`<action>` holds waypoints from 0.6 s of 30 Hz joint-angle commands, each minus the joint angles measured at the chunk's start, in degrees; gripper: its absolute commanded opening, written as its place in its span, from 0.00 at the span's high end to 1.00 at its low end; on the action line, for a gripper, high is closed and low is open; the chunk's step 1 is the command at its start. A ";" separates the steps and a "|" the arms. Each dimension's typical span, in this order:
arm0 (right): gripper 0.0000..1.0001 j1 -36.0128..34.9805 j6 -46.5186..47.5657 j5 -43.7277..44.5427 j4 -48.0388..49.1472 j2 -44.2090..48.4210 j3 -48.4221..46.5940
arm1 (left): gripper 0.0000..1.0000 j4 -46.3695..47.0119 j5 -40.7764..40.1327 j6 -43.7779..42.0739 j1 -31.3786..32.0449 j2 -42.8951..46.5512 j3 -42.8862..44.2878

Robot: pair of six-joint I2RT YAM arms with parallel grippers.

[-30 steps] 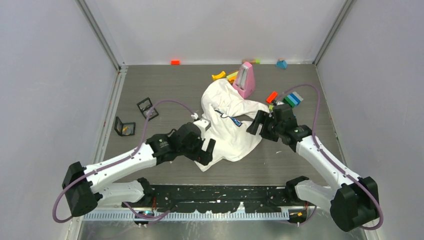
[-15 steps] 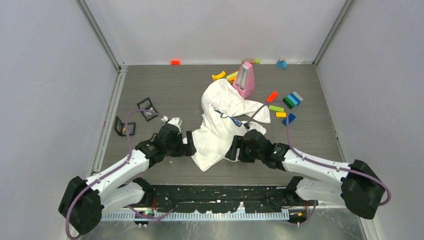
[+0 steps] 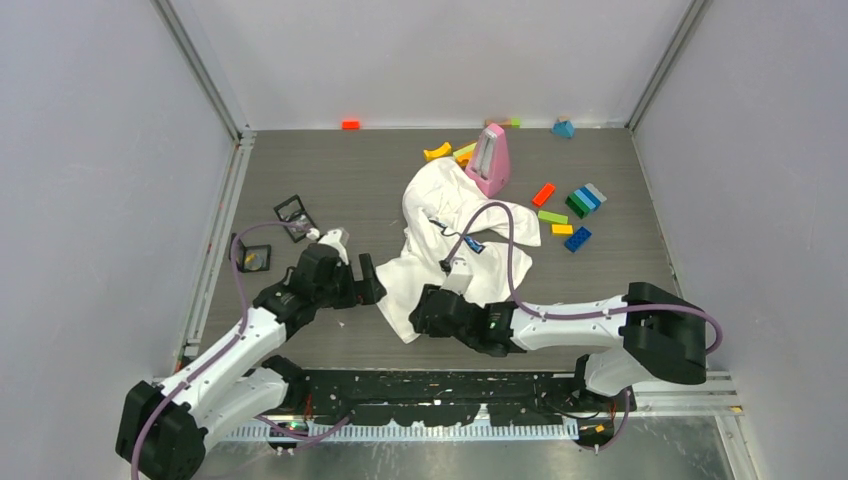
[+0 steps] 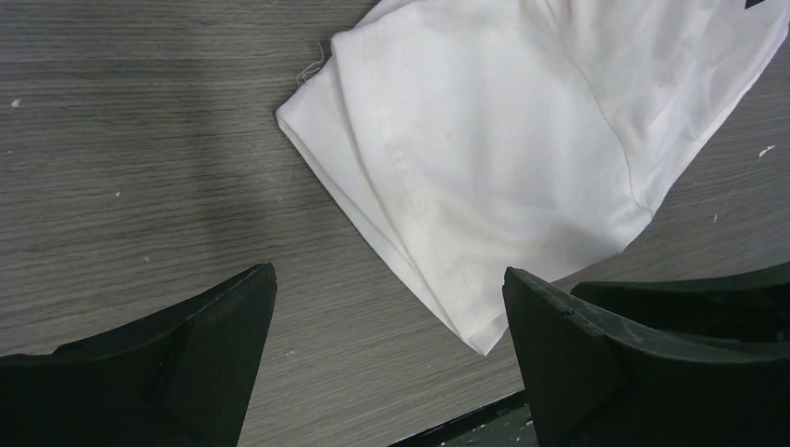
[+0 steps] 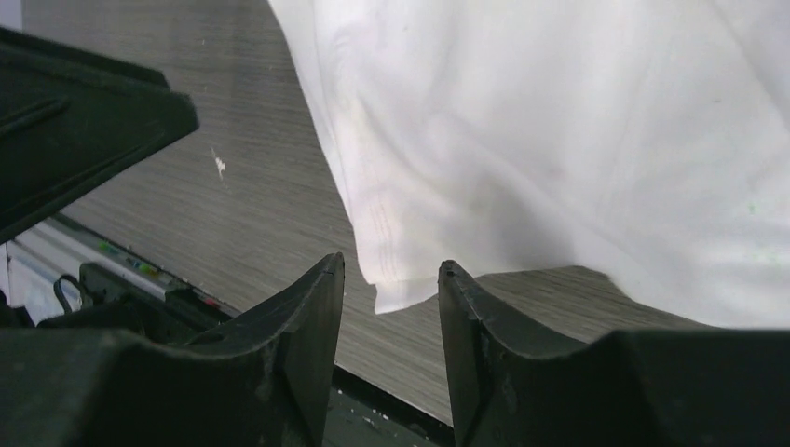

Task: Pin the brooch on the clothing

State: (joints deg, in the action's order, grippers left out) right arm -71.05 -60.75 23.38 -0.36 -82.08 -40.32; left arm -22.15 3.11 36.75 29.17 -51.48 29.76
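Observation:
The clothing [image 3: 455, 250] is a white T-shirt lying crumpled in the middle of the table, with a bit of blue print showing. Its near folded corner [image 5: 401, 279] reaches between the fingertips of my right gripper [image 5: 391, 263]. The jaws stand narrowed but apart, not pressing the cloth. In the top view that right gripper [image 3: 420, 308] is low at the shirt's front corner. My left gripper [image 3: 368, 287] hovers wide open just left of the shirt's hem [image 4: 447, 214], holding nothing, with bare table between its fingers. I cannot make out the brooch in any view.
A pink wedge-shaped object [image 3: 489, 160] stands behind the shirt. Coloured blocks [image 3: 575, 215] lie to the right and along the back wall. Two small black square frames [image 3: 292, 212] [image 3: 248, 255] lie at the left. The black rail [image 3: 450, 385] runs along the near edge.
My right arm swung from the shirt's right side round to its near corner while its jaws narrowed. My left gripper drew back leftward off the shirt and stayed open.

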 commanded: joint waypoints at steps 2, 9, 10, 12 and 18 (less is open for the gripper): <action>0.51 -3.20 -6.42 14.20 -1.49 1.18 -1.19 | 0.04 -1.65 1.59 -2.72 -0.81 3.07 1.21; 0.52 -4.63 -13.10 15.55 -0.40 1.01 3.10 | 0.01 -3.97 6.49 -5.35 -1.00 2.27 3.69; 0.52 -4.63 -13.41 15.55 -0.20 0.86 3.35 | 0.00 -3.90 7.82 -5.75 -0.98 2.46 4.21; 0.52 -4.65 -13.43 15.83 0.00 0.78 3.21 | 0.00 -4.34 11.38 -6.95 -1.04 2.57 5.98; 0.50 -4.27 -12.46 15.72 2.85 -0.94 2.57 | 0.00 -14.23 16.16 -13.02 -1.04 0.94 16.74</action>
State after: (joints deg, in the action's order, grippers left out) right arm -75.33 -72.07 34.87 -2.87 -82.15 -36.93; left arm -30.76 14.41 29.41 28.40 -50.19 38.59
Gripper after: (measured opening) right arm 0.494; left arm 0.994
